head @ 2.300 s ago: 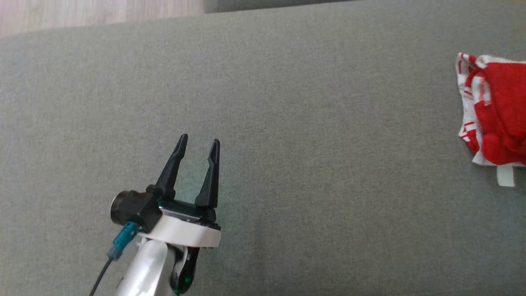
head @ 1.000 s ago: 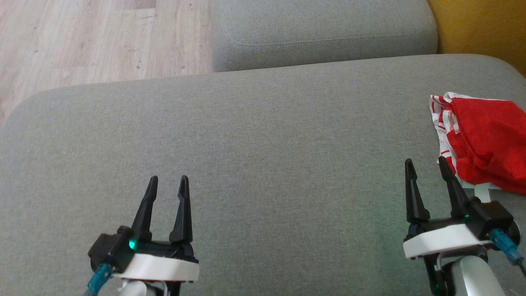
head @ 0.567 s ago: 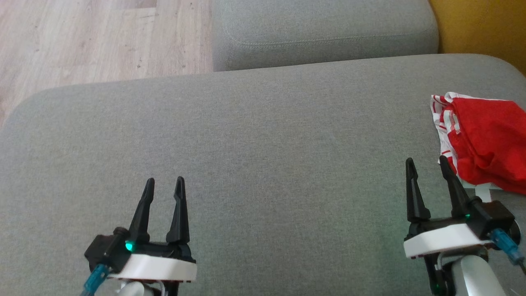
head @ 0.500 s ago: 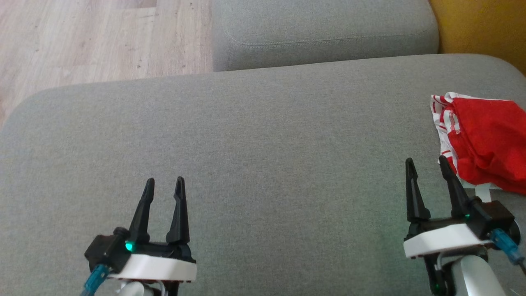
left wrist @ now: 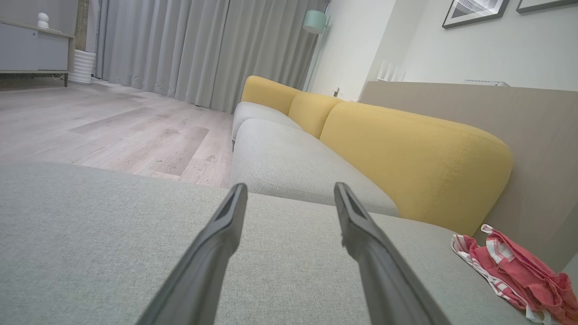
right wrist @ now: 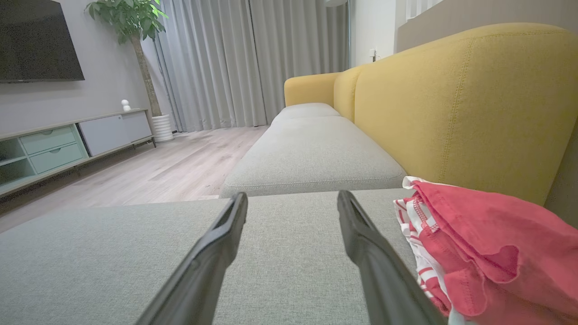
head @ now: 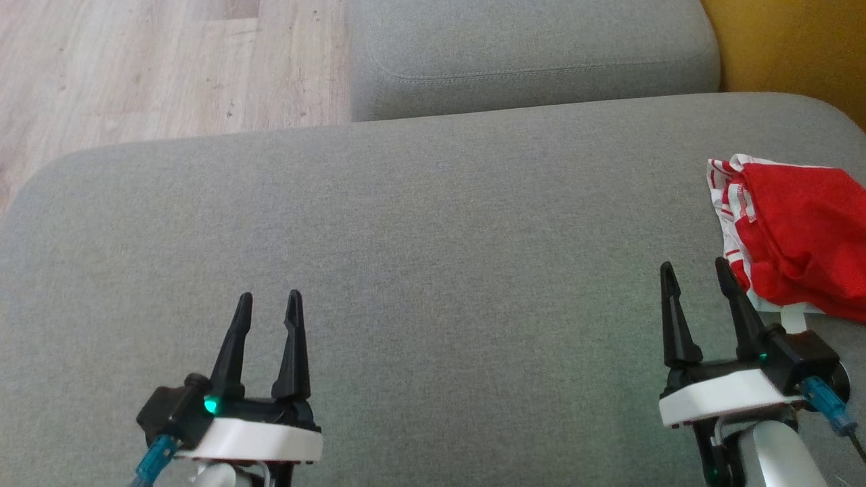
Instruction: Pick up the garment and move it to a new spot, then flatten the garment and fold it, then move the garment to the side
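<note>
The left gripper [head: 269,295] is hovering over the near left part of the gray seat cushion [head: 433,270], its two fingers standing wide apart and gripping nothing. Further right, the right gripper [head: 695,264] is hanging the same way, fingers spread and empty, just beside the garment [head: 798,237]. The red and white garment is lying folded at the cushion's right edge, near the yellow backrest [head: 785,47].

— What's the seat cushion [head: 433,223] made of?
— Grey woven cloth, matt and slightly rough.
— And the garment [head: 798,237]?
— Soft, matt red cloth. The floor [head: 135,67] looks like pale, smooth wood.
</note>
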Controlling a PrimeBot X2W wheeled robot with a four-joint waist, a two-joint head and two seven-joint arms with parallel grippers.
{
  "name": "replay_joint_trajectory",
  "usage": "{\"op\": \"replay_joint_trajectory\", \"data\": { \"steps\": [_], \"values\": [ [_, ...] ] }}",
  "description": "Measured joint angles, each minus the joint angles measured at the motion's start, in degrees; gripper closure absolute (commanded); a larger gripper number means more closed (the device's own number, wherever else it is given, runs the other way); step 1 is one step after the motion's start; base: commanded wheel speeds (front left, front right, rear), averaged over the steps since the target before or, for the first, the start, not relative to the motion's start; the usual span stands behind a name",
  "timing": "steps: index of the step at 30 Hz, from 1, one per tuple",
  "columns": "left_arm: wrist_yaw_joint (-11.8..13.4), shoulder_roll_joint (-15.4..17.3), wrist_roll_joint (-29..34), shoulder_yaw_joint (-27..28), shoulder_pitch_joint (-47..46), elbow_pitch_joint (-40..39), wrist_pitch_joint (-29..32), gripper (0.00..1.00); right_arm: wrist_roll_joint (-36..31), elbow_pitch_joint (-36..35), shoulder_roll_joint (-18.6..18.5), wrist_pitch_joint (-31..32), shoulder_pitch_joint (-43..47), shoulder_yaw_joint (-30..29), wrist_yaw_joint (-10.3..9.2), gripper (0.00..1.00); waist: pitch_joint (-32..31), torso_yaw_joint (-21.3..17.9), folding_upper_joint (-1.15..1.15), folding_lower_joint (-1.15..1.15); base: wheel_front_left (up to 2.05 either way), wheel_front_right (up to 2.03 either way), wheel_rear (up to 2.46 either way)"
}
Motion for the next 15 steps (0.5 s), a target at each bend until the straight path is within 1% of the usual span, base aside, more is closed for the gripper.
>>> {"op": "replay_joint_trajectory", "data": {
  "steps": [3,4,9,15],
  "values": [
    [0.0,0.0,-0.5,0.1,0.2,-0.4,0.0,0.0,0.0,0.1,0.0,0.0,0.0,0.1,0.0,0.0,-0.1,0.0,0.0,0.0,0.0,0.0,0.0],
    [0.0,0.0,-0.5,0.0,0.4,-0.3,0.0,1.0,0.0,0.4,0.0,0.0,0.0,0.1,0.0,1.0,-0.1,0.0,0.0,0.0,0.0,0.0,0.0],
    [0.0,0.0,-0.7,-0.2,3.5,4.2,0.1,1.0,0.1,4.9,0.1,0.3,2.6,0.4,0.0,1.0,-0.1,0.0,0.0,0.0,0.0,0.0,0.0],
    [0.0,0.0,-4.2,-0.1,4.2,4.5,1.0,1.0,4.1,5.2,0.1,0.9,3.1,0.3,0.0,1.0,-0.1,0.0,0.0,0.0,0.0,0.0,0.0]
  ]
}}
